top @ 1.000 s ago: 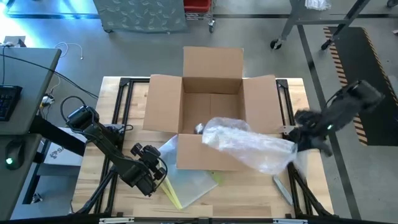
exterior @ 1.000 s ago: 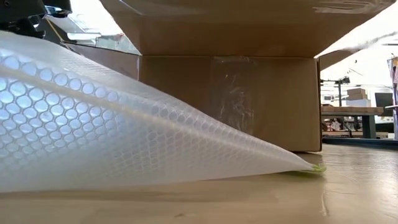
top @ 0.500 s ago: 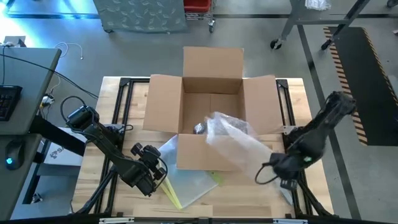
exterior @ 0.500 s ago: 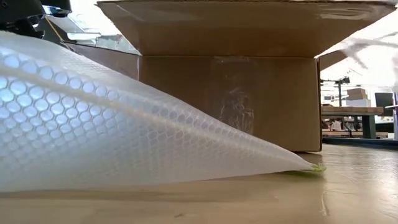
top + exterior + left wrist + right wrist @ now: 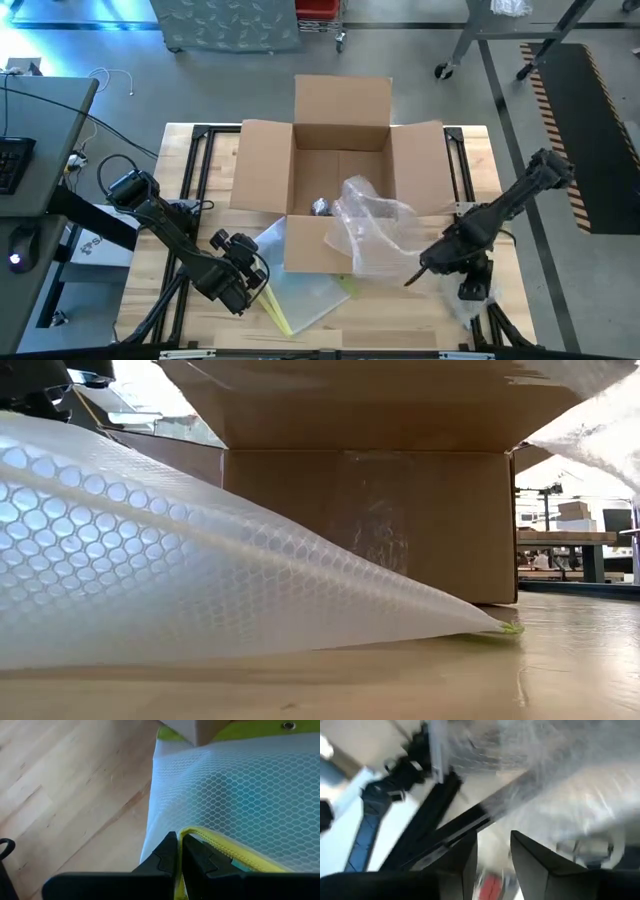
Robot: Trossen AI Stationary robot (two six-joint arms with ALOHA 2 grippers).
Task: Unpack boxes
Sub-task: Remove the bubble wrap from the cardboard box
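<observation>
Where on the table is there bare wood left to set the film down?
Free: the table's strip left of the brown cardboard carton, and the front edge between the yellow-edged clear sleeve and the right gripper. Crowded: the carton's front, where crinkly clear plastic film drapes over its flap, and around the left gripper on the sleeve.

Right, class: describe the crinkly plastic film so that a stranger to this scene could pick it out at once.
Find the big open cardboard box mid-table. Spilling from it over its near flap, towards the right gripper, is the crinkly clear film. Unlike the flat, yellow-edged bubble sleeve beside the left gripper, it is bunched and wrinkled.
</observation>
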